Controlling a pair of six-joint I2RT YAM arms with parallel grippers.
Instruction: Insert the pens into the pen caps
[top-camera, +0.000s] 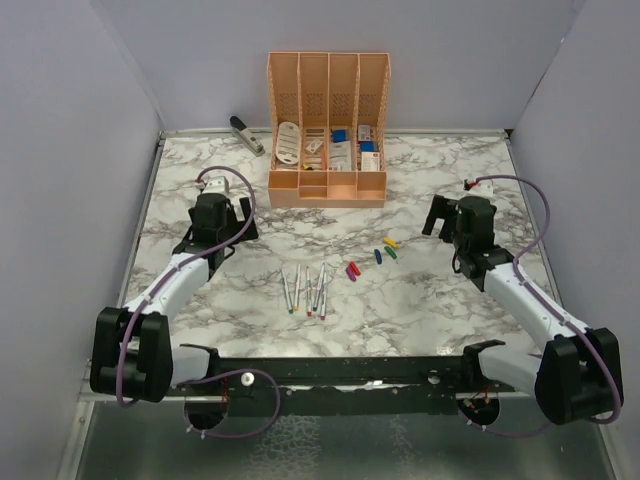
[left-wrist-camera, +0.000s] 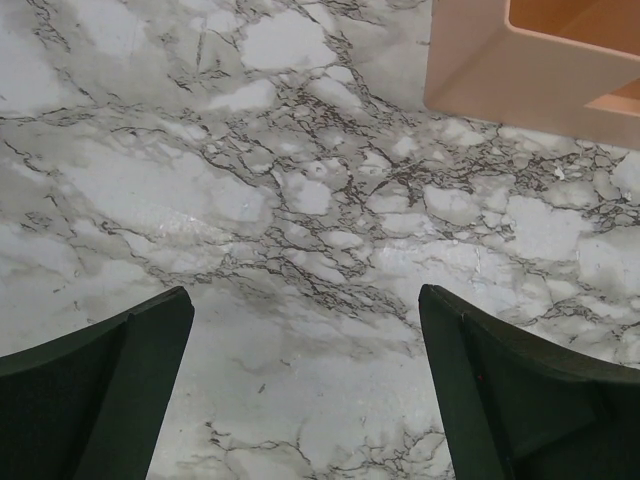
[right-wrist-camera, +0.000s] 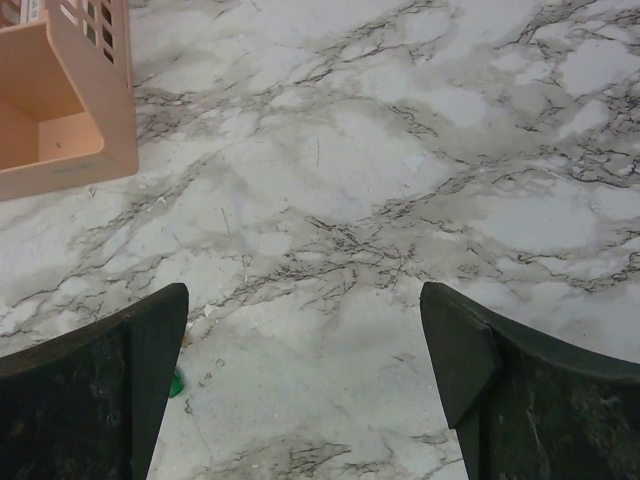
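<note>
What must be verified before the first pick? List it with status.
1. Left gripper open, empty: ok.
2. Right gripper open, empty: ok.
3. Five pens lying side by side, none held: ok.
4. Five caps loose to the pens' right, apart from them: ok.
5. Each pen's tip colour matched to a cap: cannot tell, tips too small.
6. Organiser stands clear of pens and caps: ok.

L end effector (left-wrist-camera: 303, 330) jaws wide apart, empty; R end effector (right-wrist-camera: 303, 330) same. Both reach fwd, tilted down.
</note>
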